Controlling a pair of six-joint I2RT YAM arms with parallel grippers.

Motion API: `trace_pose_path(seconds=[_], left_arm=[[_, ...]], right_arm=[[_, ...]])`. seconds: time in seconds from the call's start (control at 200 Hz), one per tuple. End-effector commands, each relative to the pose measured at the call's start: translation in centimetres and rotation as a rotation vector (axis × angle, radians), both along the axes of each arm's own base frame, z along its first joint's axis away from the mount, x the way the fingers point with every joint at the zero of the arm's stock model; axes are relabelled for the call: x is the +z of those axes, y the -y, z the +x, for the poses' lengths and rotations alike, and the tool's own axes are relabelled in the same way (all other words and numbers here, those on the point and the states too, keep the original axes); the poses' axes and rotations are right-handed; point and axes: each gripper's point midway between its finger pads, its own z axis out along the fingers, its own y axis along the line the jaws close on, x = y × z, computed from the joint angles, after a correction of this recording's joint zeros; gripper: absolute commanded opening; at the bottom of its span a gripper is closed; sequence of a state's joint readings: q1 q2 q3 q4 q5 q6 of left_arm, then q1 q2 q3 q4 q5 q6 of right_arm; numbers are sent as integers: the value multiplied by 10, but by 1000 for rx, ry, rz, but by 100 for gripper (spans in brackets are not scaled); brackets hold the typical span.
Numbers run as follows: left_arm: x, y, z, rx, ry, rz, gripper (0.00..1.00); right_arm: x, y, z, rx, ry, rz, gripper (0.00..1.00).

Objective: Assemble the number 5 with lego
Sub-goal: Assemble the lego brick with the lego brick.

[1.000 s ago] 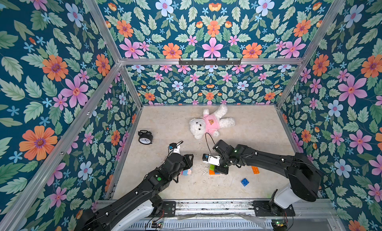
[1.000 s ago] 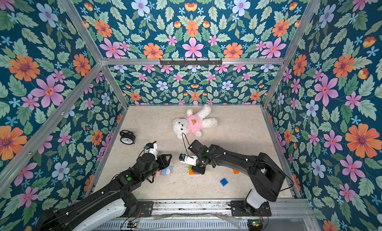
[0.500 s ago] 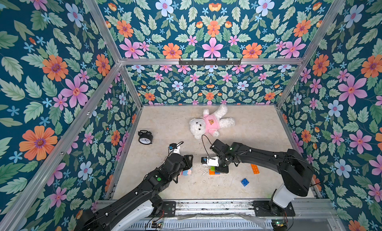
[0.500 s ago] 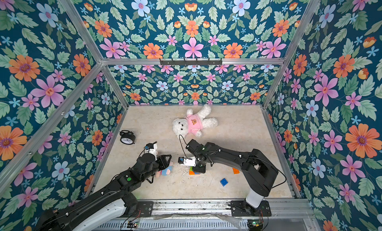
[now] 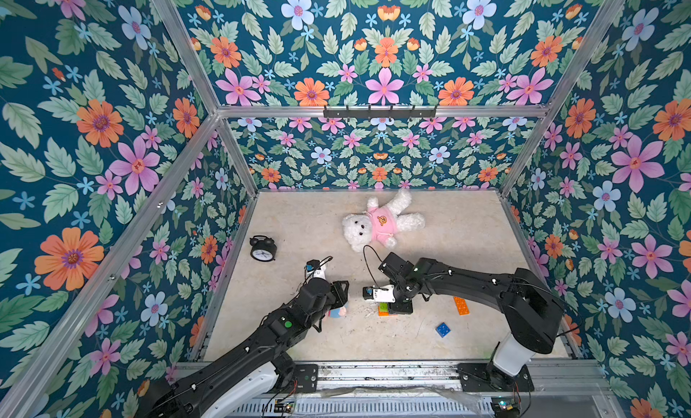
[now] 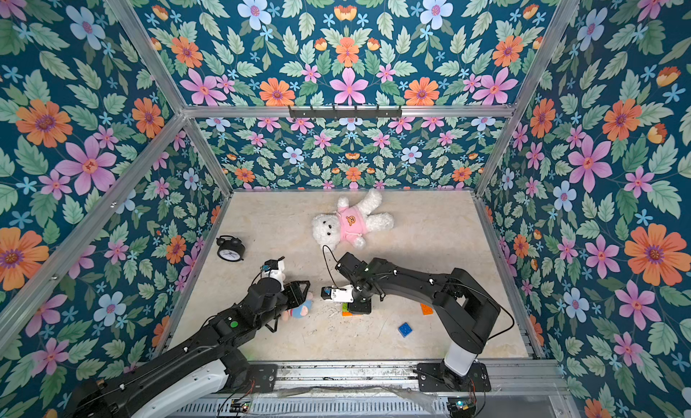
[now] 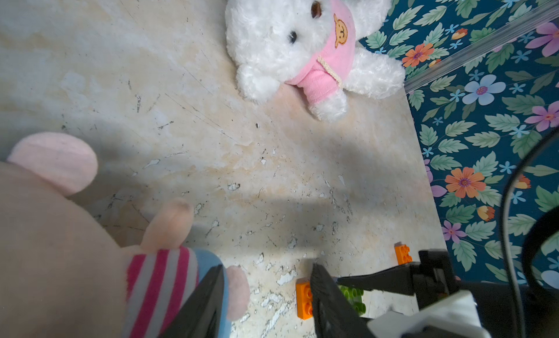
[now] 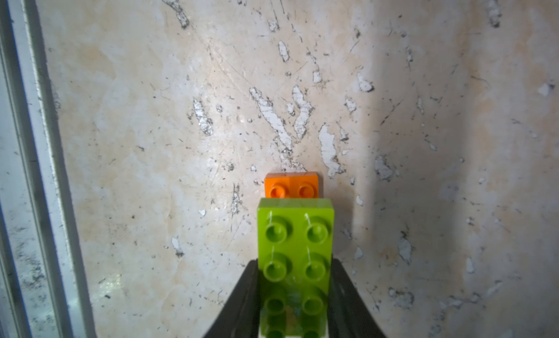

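**Green brick gripped over the orange one, seating to be done**

Nearest the arm bases, a small square blue studded brick (image 5: pixel 443 329) lies loose on the scuffed beige table (image 5: pixel 467 240). Further in, the right gripper (image 8: pixel 295 265) clamps the sides of the long lime green studded brick (image 8: pixel 295 230). That brick lies over a long orange studded brick (image 8: pixel 292 185), whose end pokes out beyond it. I judge it needs squaring stud to stud, then a straight push down. A second orange brick (image 5: pixel 461 305) lies apart. The left gripper (image 7: pixel 266 265), jaws parted and empty, hangs beside a striped pink pig plush (image 7: pixel 160 279), which crowds that side. Beyond, the black alarm clock (image 5: pixel 263 249) and the white teddy bear in pink (image 5: pixel 381 221) lie well apart from the bricks.
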State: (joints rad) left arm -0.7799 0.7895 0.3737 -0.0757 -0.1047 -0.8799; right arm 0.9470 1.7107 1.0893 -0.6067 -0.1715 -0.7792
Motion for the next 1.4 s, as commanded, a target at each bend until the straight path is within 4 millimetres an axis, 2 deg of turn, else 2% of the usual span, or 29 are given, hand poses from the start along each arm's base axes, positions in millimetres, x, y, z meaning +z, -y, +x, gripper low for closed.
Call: trace_pose_path(seconds=[0.0,0.16,0.235,0.34,0.41,0.505,0.515,0.535,0.66,0.69,0.795,0.88,1.08,1.27,1.395], left_arm=[[3,2,1,-17,13,15,52],[5,4,3,-24,20,22,52],[5,3,3,-25,19,28,52],[5,3,3,-22,19,29,52],[6,4,4,-25,23,28,52],[5,6,5,-32,23,40,52],[5,6,6,-32,23,40,52],[5,7,6,-36,21,45,52],[5,12,7,-53,10,54,52],[4,13,7,-56,8,54,52],[2,14,7,-61,1,52,52],[2,12,7,-56,4,55,52],[4,5,8,-26,15,69,52],[8,-4,8,5,34,80,52],[10,-1,7,-8,38,70,51]], right_arm=[[-14,13,1,14,9,-81,23],[-8,5,2,27,15,-46,23],[-12,8,-3,27,-13,-54,22],[-17,7,-1,-45,-3,-21,19],[-19,7,-9,-50,-20,18,19],[-24,7,-7,-52,26,54,15],[-16,6,-6,-48,38,76,15],[-14,6,-7,-46,40,79,15],[-22,14,-10,-51,21,33,15],[-33,19,-16,-52,-16,-6,15],[-33,20,-23,-42,-42,6,14],[-35,23,-24,-29,-48,-13,13],[-54,38,-30,-72,-96,-124,14],[-43,26,-23,-68,-69,-70,15],[-31,21,-15,-71,-45,-70,21]])
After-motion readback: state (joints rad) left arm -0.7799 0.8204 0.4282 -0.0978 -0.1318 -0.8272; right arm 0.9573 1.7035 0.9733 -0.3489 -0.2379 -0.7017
